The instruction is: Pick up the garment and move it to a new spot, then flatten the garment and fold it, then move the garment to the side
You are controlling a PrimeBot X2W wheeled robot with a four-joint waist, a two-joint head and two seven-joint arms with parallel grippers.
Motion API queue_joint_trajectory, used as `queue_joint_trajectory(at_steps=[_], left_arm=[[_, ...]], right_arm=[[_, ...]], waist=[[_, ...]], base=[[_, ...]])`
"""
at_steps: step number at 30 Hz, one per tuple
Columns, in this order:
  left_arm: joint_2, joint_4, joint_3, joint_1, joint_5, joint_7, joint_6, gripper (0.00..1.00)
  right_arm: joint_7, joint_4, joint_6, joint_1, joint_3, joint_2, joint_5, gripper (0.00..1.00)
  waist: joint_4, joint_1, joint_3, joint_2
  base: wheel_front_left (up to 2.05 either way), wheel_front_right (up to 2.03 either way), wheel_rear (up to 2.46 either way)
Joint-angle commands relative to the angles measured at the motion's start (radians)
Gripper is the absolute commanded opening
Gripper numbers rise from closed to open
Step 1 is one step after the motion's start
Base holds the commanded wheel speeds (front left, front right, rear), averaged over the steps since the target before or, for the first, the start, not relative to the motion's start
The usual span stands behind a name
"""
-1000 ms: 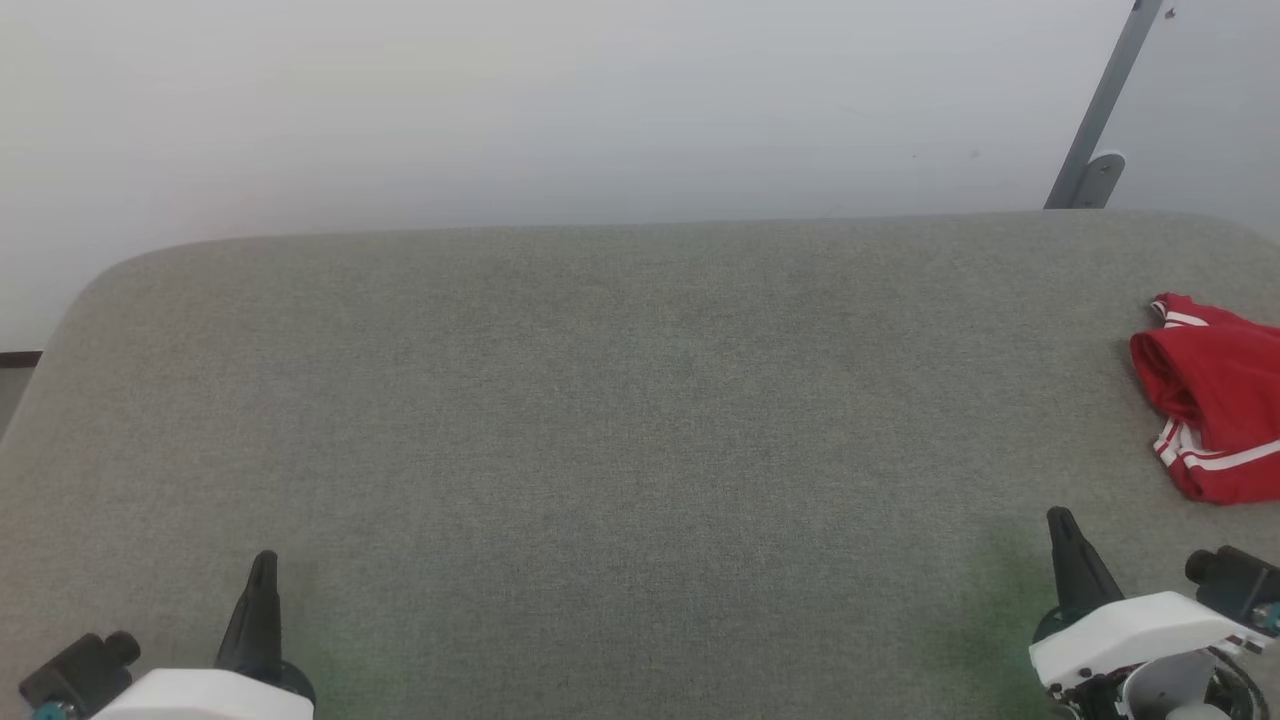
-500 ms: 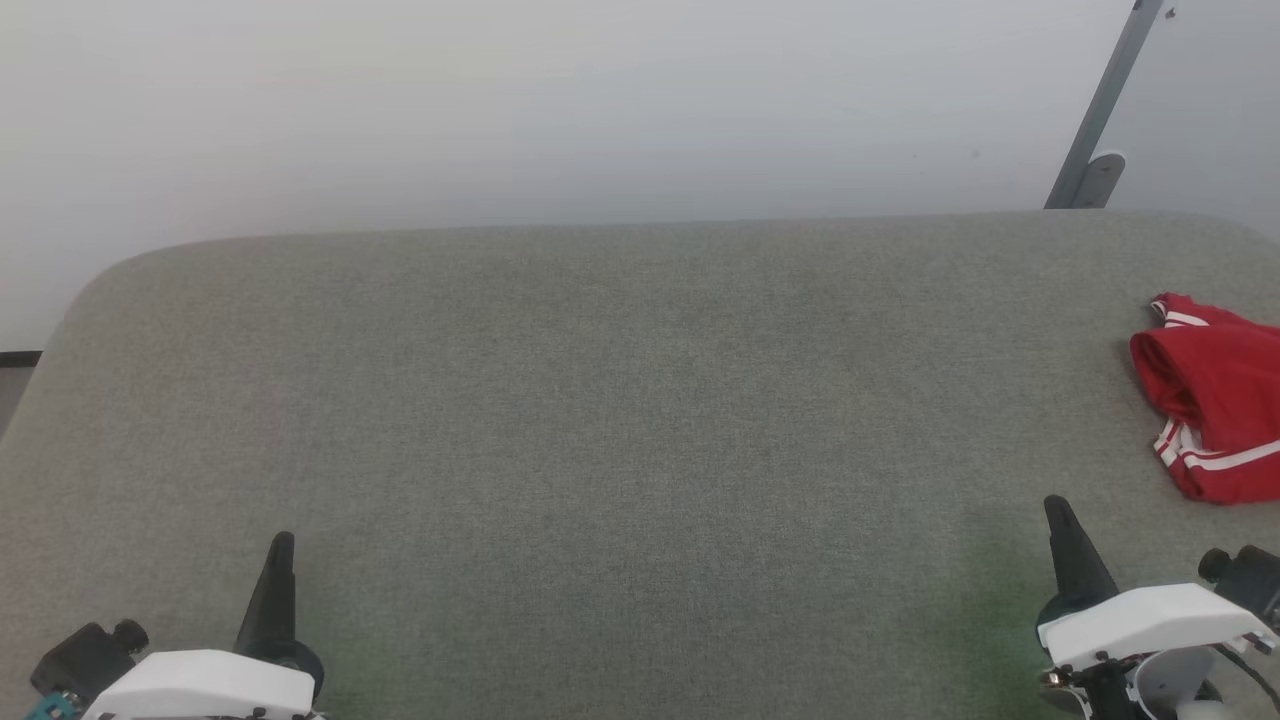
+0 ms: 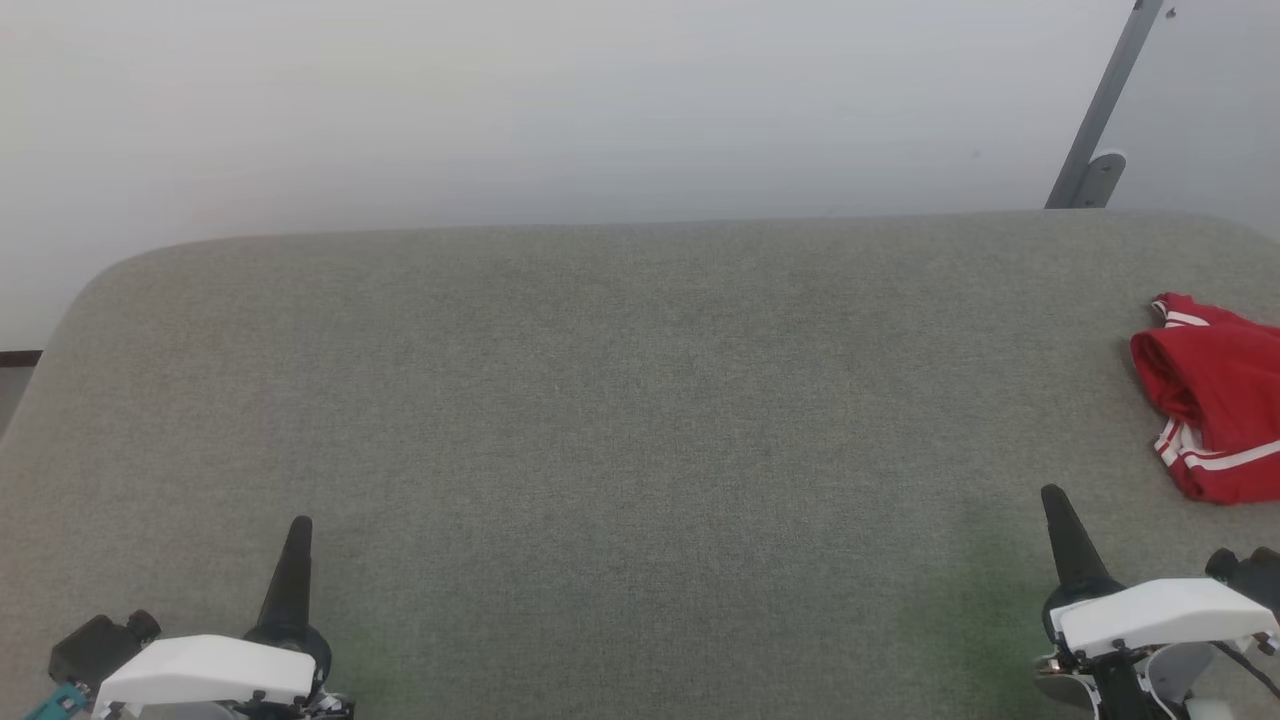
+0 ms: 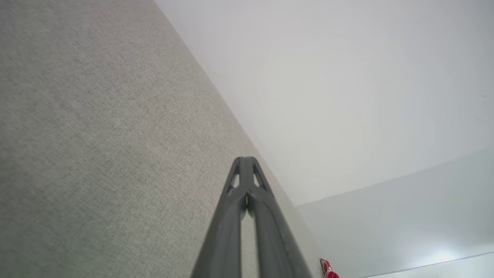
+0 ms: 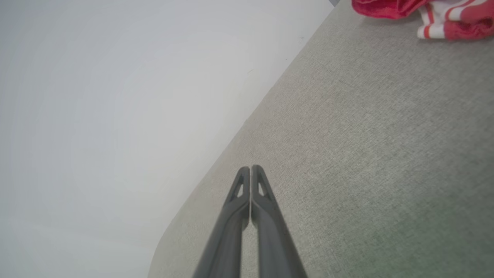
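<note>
Your left gripper point(image 3: 299, 524) sits at the lower left of the head view, closed, fingers pressed tip to tip, holding nothing. It points up the frame over the grey fabric table point(image 3: 620, 380). The left wrist view agrees: fingers meet at the tip, bare cloth under them, white wall point(image 3: 600, 100) beyond the table edge.

The middle of the table is bare fabric with a faint green tint near the front edge.

Your right gripper point(image 3: 1051, 493) is at the lower right, also closed and holding nothing. The right wrist view shows its two fingers flush against each other above the table.

The red shirt point(image 3: 1215, 400) lies bunched on the table at the far right, cut off by the frame edge, beyond and to the right of the right gripper and well apart from it. White stripe trim shows on its folds. Neither gripper touches it.

A grey metal bar point(image 3: 1103, 110) leans against the wall at the upper right, behind the table.
</note>
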Motion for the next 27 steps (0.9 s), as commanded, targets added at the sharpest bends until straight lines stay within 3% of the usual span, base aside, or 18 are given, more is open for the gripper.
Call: queue_joint_trajectory(at_steps=[1,27], left_arm=[[0.005,-0.013,0.006,-0.025,-0.019,0.007,0.0,0.0],[-0.033,-0.02,0.006,-0.055,-0.216,0.073,0.0,0.0]], right_arm=[[0.006,-0.017,0.0,-0.023,-0.002,0.001,0.028,0.0],[0.068,-0.057,0.0,-0.024,-0.01,0.02,0.281,0.0]], waist=[[0.0,0.0,0.0,-0.0001],[0.001,0.0,0.001,-0.0001]], base=[[0.0,0.0,0.0],[0.0,0.0,0.0]])
